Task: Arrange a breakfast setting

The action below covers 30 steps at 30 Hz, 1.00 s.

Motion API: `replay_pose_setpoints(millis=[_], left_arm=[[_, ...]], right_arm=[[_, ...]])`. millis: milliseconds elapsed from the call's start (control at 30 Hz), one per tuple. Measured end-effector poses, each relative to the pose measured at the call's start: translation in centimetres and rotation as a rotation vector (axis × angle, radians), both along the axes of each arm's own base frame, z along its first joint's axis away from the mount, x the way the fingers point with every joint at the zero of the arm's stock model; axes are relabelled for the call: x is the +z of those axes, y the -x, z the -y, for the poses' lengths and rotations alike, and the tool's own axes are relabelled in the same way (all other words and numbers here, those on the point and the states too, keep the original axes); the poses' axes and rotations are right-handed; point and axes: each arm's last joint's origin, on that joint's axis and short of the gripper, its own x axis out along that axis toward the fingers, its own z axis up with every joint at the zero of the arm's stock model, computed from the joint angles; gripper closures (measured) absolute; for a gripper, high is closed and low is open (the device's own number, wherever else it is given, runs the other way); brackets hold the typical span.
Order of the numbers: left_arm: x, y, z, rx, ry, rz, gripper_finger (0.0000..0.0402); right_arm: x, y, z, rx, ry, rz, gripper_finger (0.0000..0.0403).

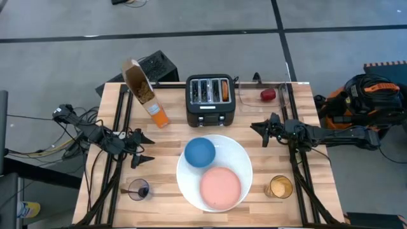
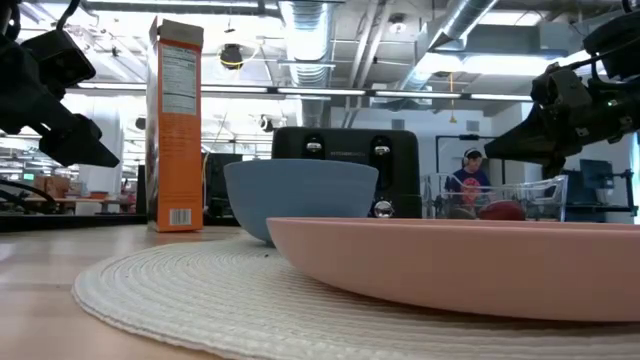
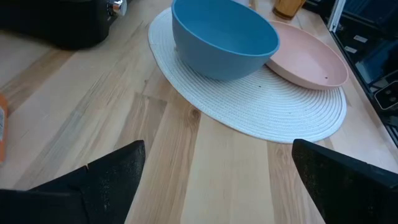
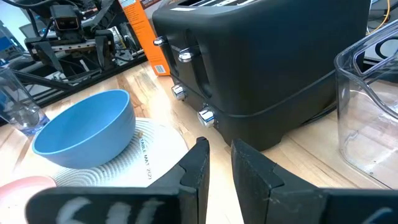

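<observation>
A small blue bowl (image 1: 200, 152) and a small pink plate (image 1: 220, 188) sit on a large round white woven mat (image 1: 236, 158) at the table's middle. A bagel half (image 1: 226, 90) stands in a slot of the black toaster (image 1: 211, 105). The open cereal box (image 1: 145, 92) with brown cereal stands left of the toaster. A red fruit (image 1: 268, 95) lies in a clear tub at the far right. My left gripper (image 1: 150, 149) is open and empty, left of the mat, also in its wrist view (image 3: 219, 149). My right gripper (image 1: 256, 133) is partly open and empty, right of the toaster, also in its wrist view (image 4: 221, 149). I cannot make out the spoon.
A dark glass (image 1: 138, 189) stands near the front left. A glass of orange drink (image 1: 279, 187) stands near the front right. Bare wood lies between the left gripper and the mat (image 3: 186, 143). A person (image 2: 468, 180) shows far behind the table.
</observation>
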Motion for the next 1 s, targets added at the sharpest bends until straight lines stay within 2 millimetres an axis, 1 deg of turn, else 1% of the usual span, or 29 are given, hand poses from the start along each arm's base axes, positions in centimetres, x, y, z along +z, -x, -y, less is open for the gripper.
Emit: replay_pose_setpoints(millis=[367,433,567,767,900,1000], left_arm=[[0.0,0.0,0.0,0.002,-0.001,0.002,0.0009],[0.1,-0.1,0.0,0.008,-0.032,0.024,0.0009],[0.3,-0.2,-0.2,0.085,-0.065,0.065,0.0009],[0.2,-0.1,-0.4,0.222,0.088,0.073,0.0009],[0.3,-0.1,-0.5,0.25,0.102,0.084,0.0009],[1.2,-0.1,-0.7,0.312,0.097,0.121,0.0009]], right_arm=[[0.0,0.0,0.0,0.0,0.0,0.0,0.0312],[0.0,0.0,0.0,0.0,0.0,0.0,0.0312],[0.0,0.0,0.0,0.0,0.0,0.0,0.0312],[0.0,0.0,0.0,0.0,0.0,0.0,0.0312],[0.0,0.0,0.0,0.0,0.0,0.0,0.0312],[0.0,0.0,0.0,0.0,0.0,0.001,0.0312]])
